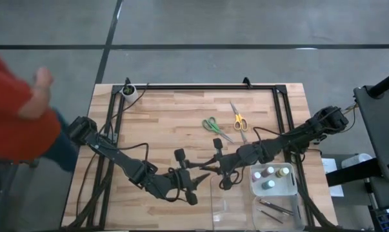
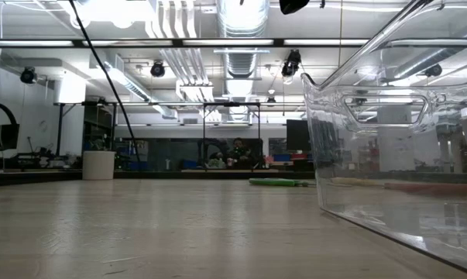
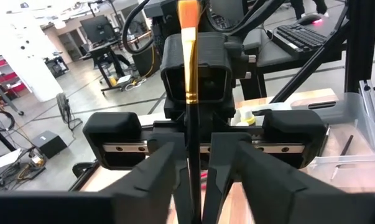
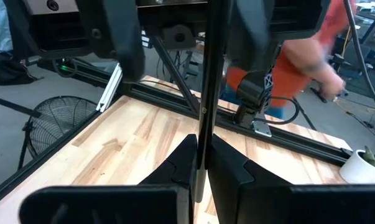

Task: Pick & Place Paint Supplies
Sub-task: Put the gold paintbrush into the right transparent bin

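Handover mid-air: thin black paintbrush w/ orange bristles point(image 3: 188, 81) clamped betw right gripper point(image 4: 201, 163) fingers, upright. Left gripper point(image 3: 193, 163) fingers parted either side of shaft, released so right arm can carry it trayward.

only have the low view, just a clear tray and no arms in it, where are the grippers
Observer: Both meet mid-table, left gripper facing right gripper, beside the clear tray.
Operator: anything held
Observer: The right gripper is shut on a paintbrush with a dark handle and orange bristles.
Operator: whats in the tray
Observer: Paint bottles in one compartment, thin brushes in another.
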{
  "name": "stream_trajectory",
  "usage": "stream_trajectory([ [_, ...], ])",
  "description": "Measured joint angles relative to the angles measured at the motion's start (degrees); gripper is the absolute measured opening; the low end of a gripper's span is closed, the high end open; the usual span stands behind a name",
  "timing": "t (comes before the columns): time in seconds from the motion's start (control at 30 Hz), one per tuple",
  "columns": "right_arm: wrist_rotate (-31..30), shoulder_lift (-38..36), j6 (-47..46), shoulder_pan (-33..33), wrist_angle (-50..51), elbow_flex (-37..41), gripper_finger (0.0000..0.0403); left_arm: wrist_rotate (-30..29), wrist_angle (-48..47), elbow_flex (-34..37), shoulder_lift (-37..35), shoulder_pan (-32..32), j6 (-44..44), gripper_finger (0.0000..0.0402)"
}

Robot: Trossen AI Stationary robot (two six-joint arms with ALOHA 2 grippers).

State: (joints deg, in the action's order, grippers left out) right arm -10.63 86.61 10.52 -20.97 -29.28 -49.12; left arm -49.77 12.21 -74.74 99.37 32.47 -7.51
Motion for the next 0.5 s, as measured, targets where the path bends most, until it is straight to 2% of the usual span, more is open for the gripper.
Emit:
stream_trajectory([
  [0.27,0.0,0.0,0.0,0.0,0.2,0.0,0.0027,0.0,-0.3,0.0,0.0,0.0,0.0,0.0261],
  [0.5,0.0,-1.0,0.1,0.0,1.1,0.0,0.0027,-0.1,-11.1,0.0,-0.4,0.3,-0.2,0.0304],
])
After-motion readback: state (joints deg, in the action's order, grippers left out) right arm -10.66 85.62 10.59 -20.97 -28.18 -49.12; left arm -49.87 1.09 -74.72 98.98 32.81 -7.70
